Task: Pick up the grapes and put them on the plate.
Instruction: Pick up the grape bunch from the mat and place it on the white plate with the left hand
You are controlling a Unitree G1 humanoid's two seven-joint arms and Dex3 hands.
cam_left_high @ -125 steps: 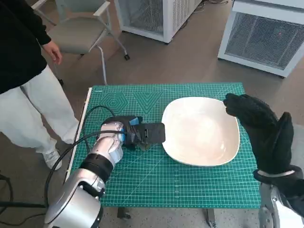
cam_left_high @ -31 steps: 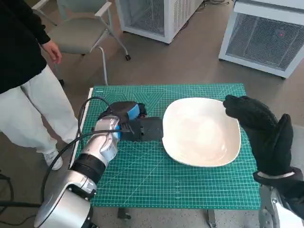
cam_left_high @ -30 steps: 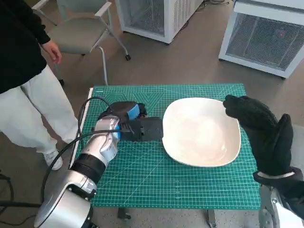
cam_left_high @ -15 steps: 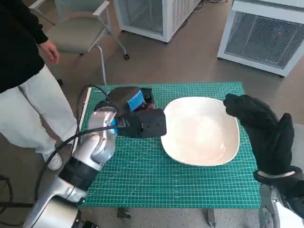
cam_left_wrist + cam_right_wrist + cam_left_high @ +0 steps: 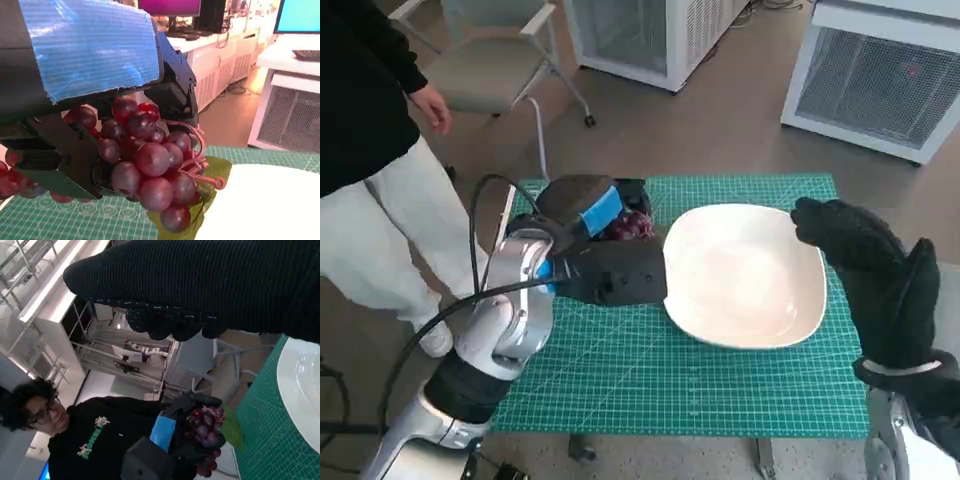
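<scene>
My left hand [image 5: 590, 215] holds a bunch of dark red grapes [image 5: 630, 226] lifted above the green mat, just off the left rim of the white plate [image 5: 745, 275]. In the left wrist view the grapes [image 5: 147, 162] hang under the blue-taped left hand [image 5: 90, 45] with a green leaf [image 5: 210, 175] below them, and the plate [image 5: 265, 200] lies beside. The right wrist view shows the grapes [image 5: 205, 427] in the left hand [image 5: 165, 440] and the plate's edge [image 5: 302, 385]. My gloved right hand [image 5: 875, 275] hovers over the plate's right rim, fingers spread, holding nothing.
A green cutting mat [image 5: 680, 380] covers the small table. A person in a black top and white trousers [image 5: 370, 180] stands at the left. A grey chair [image 5: 490, 60] and white cabinets [image 5: 880, 70] stand behind the table.
My left hand has risen off the mat with the grapes and come toward the camera, beside the plate's left rim. The right hand has stayed where it was.
</scene>
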